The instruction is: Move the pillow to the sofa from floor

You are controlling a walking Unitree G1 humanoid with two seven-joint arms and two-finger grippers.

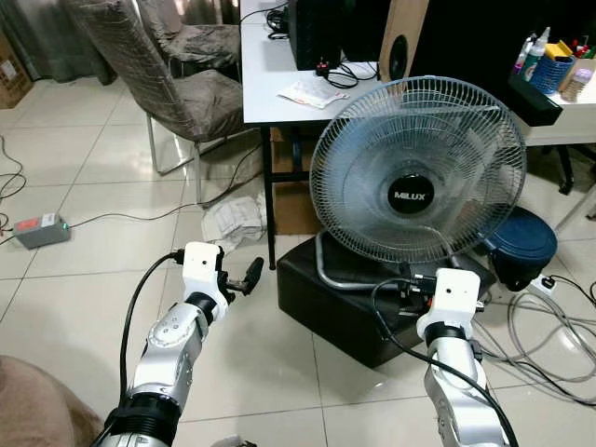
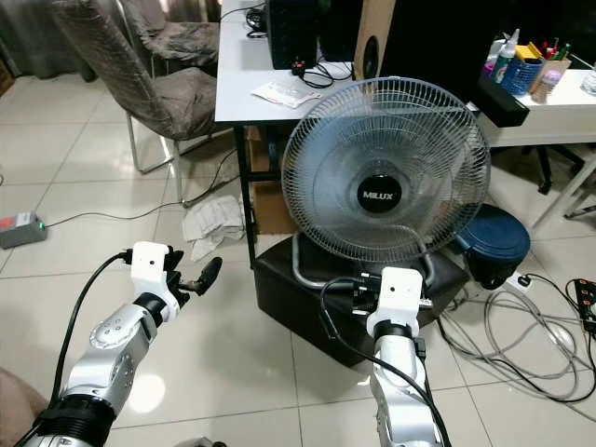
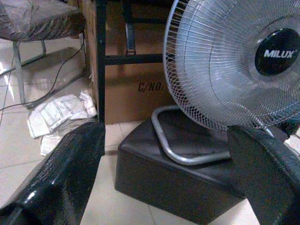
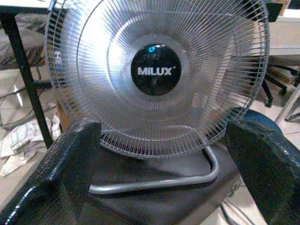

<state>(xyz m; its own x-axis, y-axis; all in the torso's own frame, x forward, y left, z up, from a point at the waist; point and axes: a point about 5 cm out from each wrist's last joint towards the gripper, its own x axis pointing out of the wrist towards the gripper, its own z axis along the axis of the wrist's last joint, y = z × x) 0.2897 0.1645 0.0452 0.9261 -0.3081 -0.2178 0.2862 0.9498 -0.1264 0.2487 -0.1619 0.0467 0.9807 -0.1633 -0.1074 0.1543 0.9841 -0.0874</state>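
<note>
Left wrist view and right wrist view: both grippers spread wide, holding nothing

Both black fingers (image 3: 70, 168) of the left gripper (image 3: 166, 140) stand far apart with nothing between them. The right gripper (image 4: 163, 129) is the same, its fingers (image 4: 262, 159) wide and bare. Both arms are raised over the tiled floor (image 1: 84, 186), left gripper on the left, right gripper on the right, each pointing away from the robot.

Just beyond the right gripper stands a fan (image 1: 416, 168), its metal foot resting on a low black box (image 1: 345, 307). Behind the fan is a white table (image 1: 270, 84). Left of it stands a chair (image 1: 177, 84), with crumpled cloths (image 1: 233, 219) on the floor nearby. Loose cables (image 1: 549, 335) lie to the right.

A brown soft shape (image 1: 28, 400) at the near left corner may be the pillow, though too little of it shows to be sure.
</note>
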